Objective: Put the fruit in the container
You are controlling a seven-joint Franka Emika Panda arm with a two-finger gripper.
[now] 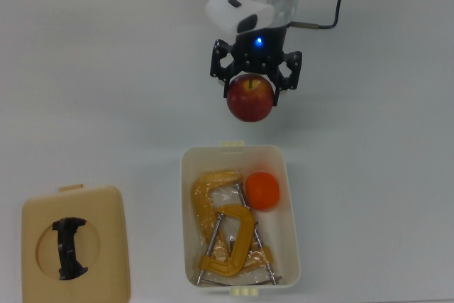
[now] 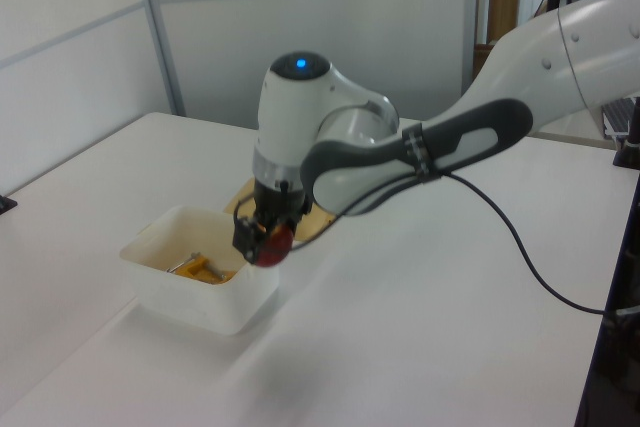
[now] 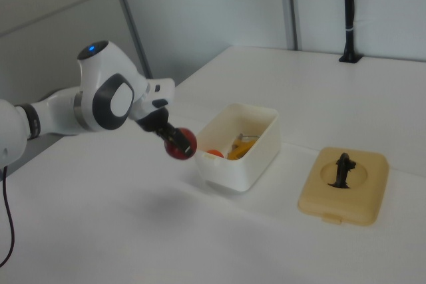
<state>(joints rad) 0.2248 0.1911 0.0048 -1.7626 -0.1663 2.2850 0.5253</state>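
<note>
Gripper (image 1: 251, 84) pinching the apple (image 1: 250, 98), lifted off the table (image 1: 106, 90), probably just short of the container (image 1: 291, 204). Tangerine (image 1: 262, 190) already inside.

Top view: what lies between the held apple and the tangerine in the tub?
Only bare table and the tub rim's latch tab.

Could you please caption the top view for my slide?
The hand carries the apple toward the container holding the tangerine.

The top view looks straight down on the tabletop (image 1: 85, 69). The left view and right view look obliquely from opposite sides, farther back. All three share the container (image 1: 291, 204) (image 2: 160, 267) (image 3: 256, 154).
</note>
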